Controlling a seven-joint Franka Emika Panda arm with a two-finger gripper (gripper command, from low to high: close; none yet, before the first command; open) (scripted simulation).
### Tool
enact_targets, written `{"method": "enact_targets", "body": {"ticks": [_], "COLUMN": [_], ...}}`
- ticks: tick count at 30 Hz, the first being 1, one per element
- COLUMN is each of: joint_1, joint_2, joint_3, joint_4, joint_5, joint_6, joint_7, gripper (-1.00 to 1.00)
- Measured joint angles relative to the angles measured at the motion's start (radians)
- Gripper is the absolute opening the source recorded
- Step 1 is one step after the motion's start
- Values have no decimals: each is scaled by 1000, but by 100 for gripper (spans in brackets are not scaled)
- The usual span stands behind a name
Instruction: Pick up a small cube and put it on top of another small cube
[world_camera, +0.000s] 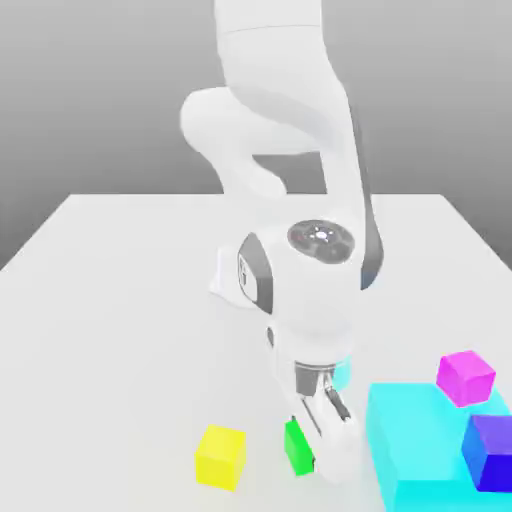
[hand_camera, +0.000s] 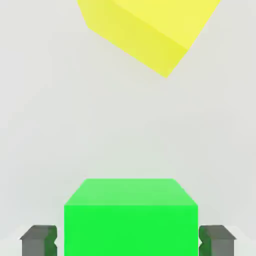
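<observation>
The small bright green cube (world_camera: 296, 446) sits low at the white table (world_camera: 120, 300) near its front edge. In the hand view the green cube (hand_camera: 130, 217) lies between my two dark finger pads (hand_camera: 39, 240), which stand open around it. My gripper (world_camera: 312, 452) points straight down and is not yet shut on this cube. The yellow cube (world_camera: 221, 456) of the same size rests on the table a short way off, toward the exterior view's left. Part of the yellow cube (hand_camera: 145, 30) is also in the hand view, beyond the green one.
A large cyan block (world_camera: 420, 450) stands close to the gripper on the exterior view's right. A magenta cube (world_camera: 465, 377) and a blue-violet cube (world_camera: 492, 450) sit on top of it. The white arm (world_camera: 300, 200) rises above the middle of the table.
</observation>
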Motion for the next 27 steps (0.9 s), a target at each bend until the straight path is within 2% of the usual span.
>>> {"method": "enact_targets", "body": {"ticks": [2,4,9,23,26,27], "joint_1": [11,-12,-68,110,140,148], "joint_2": [13,-22,-187,-179,-102,-76], "joint_3": [-13,16,107,252,236,229], "joint_4": [3,-5,-38,442,452,447], "joint_5": [-8,17,161,200,155,138], "joint_6": [11,-16,-146,-627,-566,-537], "joint_7": [7,-12,-118,69,114,126], "gripper": [-100,-100,-100,-100,-100,100]}}
